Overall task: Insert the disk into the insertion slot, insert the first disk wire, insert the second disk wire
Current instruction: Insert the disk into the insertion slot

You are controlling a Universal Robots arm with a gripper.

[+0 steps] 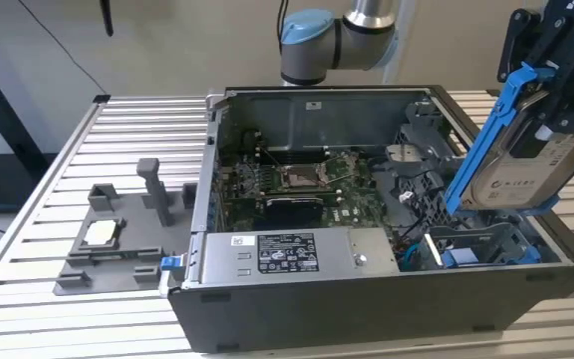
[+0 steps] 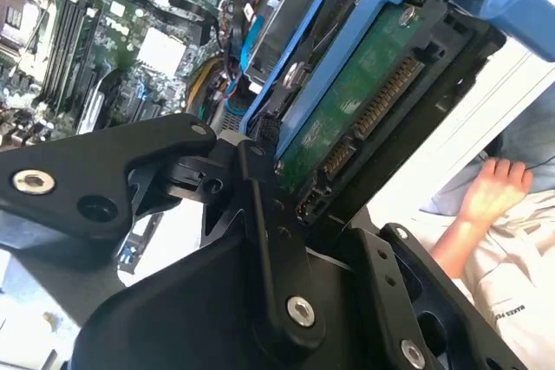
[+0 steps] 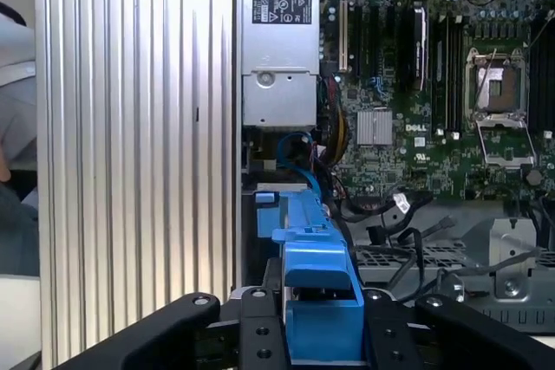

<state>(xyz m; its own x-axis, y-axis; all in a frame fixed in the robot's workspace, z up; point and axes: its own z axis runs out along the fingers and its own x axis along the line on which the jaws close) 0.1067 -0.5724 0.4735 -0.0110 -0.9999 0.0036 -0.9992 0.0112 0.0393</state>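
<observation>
The gripper (image 1: 549, 112) is clamped on the disk (image 1: 522, 173), its black fingers (image 2: 263, 214) pressing on the drive's two broad faces. In the second wrist view the green circuit-board side of the disk (image 2: 351, 106) sits between them, with its row of connector pins in plain sight. In the first wrist view the blue carrier (image 3: 316, 296) stands between the two finger bases of the gripper (image 3: 319, 340). The disk is off the table and tilted, one blue end tab high by the gripper, the other end slanting down into the open computer case (image 1: 367, 318).

Just under that lower end lies the insertion slot (image 1: 493, 238), a dark grey cage with blue fittings in the corner of the case. The disk is not seated in it, and whether its tip touches the cage cannot be told.

Past the slot, further from the gripper, sits the silver power-supply box (image 1: 287, 254), then the motherboard (image 1: 302, 176) on the case floor. Beyond the case, the slatted table (image 1: 137, 123) carries a grey fixture (image 1: 117, 243). A person's hand (image 2: 494, 192) rests off to the side, behind the gripper.
</observation>
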